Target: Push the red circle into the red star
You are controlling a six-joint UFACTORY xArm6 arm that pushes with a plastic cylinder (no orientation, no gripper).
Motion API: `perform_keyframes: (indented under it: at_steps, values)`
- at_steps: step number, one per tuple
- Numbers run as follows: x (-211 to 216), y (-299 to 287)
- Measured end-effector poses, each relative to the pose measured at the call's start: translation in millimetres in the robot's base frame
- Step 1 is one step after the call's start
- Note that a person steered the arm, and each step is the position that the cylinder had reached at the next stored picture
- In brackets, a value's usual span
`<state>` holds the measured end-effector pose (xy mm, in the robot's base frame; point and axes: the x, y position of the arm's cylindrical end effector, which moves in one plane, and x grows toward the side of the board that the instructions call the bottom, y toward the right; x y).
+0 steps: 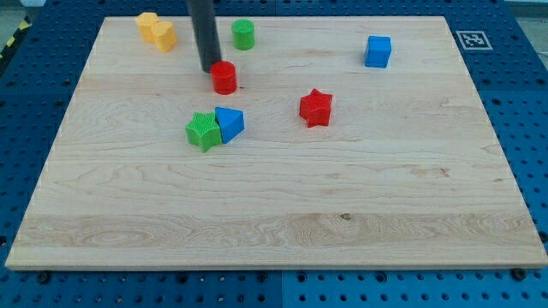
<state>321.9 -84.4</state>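
The red circle (pixel 224 78), a short cylinder, stands on the wooden board (pixel 282 214) at upper centre-left. My tip (pixel 211 68) is at the circle's upper-left side, touching or nearly touching it. The rod rises from there out of the view's top. The red star (pixel 315 107) lies to the right of the circle and a little lower, about a hundred pixels away, with bare board between them.
A green star (pixel 203 131) and a blue triangle-like block (pixel 229 123) sit together below the red circle. A green cylinder (pixel 243 34) is at the top. A yellow block (pixel 156 30) is at top left. A blue cube (pixel 378 51) is at upper right.
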Motion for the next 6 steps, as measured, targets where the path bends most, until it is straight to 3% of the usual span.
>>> perform_keyframes:
  at_steps: [2, 4, 6]
  values:
    - [34, 37]
    - [40, -14]
    - [77, 55]
